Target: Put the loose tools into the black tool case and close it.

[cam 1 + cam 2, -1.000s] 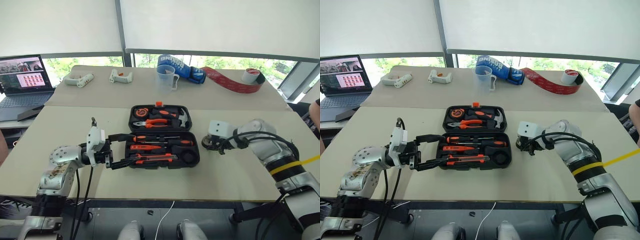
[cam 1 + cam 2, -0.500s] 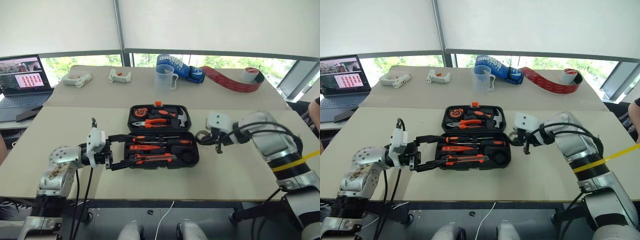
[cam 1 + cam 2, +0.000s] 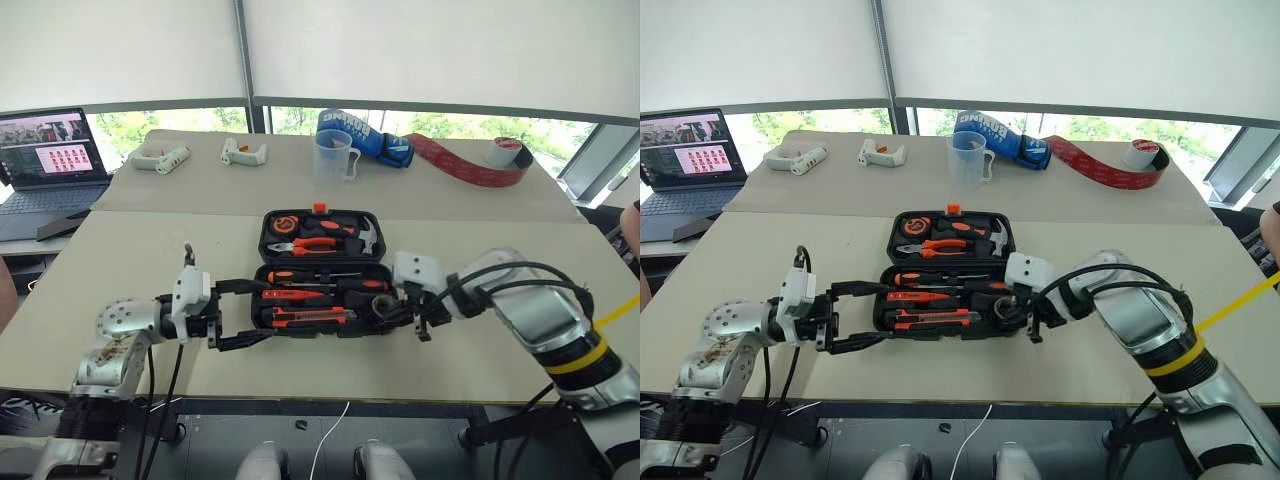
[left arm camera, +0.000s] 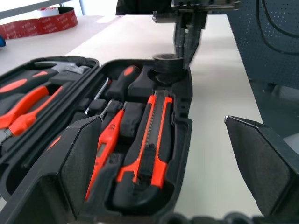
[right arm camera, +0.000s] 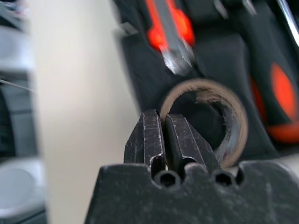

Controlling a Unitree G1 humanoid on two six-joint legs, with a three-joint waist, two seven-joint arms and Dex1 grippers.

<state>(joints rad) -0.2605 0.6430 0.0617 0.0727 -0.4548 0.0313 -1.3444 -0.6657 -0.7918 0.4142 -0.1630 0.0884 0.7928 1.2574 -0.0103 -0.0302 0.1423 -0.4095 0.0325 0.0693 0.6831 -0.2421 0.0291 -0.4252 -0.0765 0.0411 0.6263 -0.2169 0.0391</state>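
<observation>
Table [image 3: 120, 250], pale, two slabs butted together. Black tool case [image 3: 325, 262] lies open flat on the near slab, lid half farther out, between the two hands.

Right arm reaches in from the right side, forearm bent across toward the case, wrist tipped downward. Right hand [image 3: 392, 312] sits at the case's near right corner, fingers [image 5: 154, 142] clenched on the wall of the small black tape roll [image 5: 219, 121], one finger inside the ring and one outside. Roll hangs just over the round recess at that corner; cannot tell if it touches the case.

Left arm lies low and about level along the table, hand pointing toward the case. Left hand [image 3: 245, 312] released, fingers spread wide, straddling the case's left end, gripping nothing.

Just ahead of the left hand, seated in recesses: utility knife [image 4: 152, 135], nearest row; orange-and-black screwdrivers [image 3: 310, 277] in the rows beyond it.
</observation>
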